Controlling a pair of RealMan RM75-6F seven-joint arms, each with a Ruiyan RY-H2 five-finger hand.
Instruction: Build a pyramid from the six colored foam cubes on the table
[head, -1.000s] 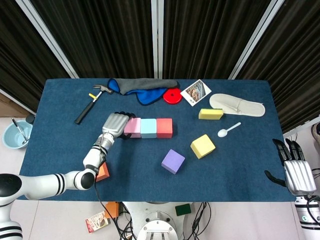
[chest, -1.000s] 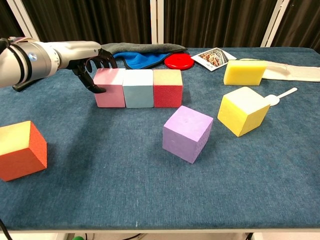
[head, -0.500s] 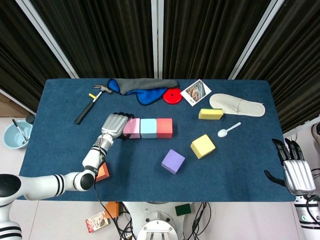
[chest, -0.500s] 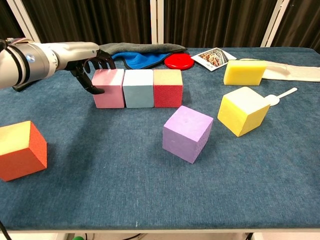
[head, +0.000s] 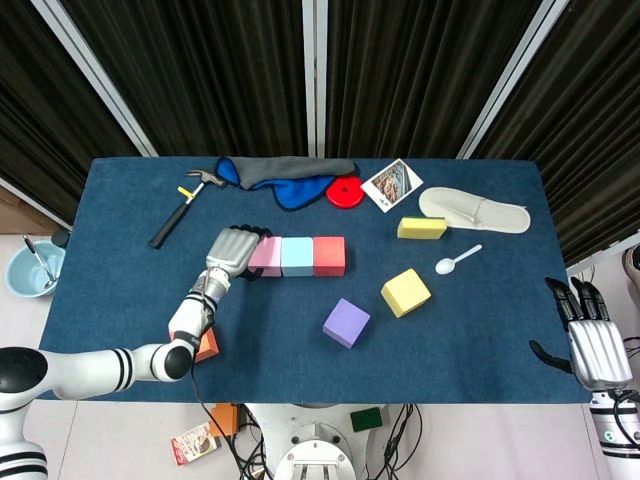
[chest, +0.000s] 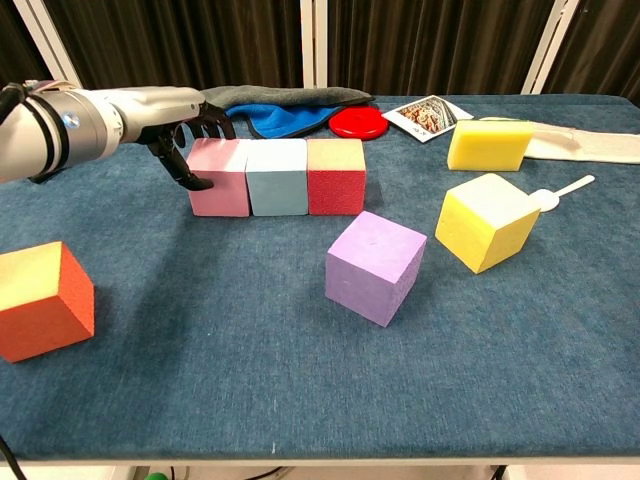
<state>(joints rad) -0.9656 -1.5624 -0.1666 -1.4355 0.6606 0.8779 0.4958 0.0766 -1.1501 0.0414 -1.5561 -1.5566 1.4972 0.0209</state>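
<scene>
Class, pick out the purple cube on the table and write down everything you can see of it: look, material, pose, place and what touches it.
The purple cube is a plain lilac block, matte and soft-looking like foam, with slightly rounded edges. It sits flat on the blue table cloth, turned at an angle so a corner faces the chest camera. It stands alone in front of the row of pink, light blue and red cubes, left of the yellow cube. Nothing touches it but the cloth.

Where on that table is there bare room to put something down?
Bare cloth lies along the near edge between the orange cube and purple cube, and right of the yellow cube. The far edge is crowded around the red disc.
</scene>
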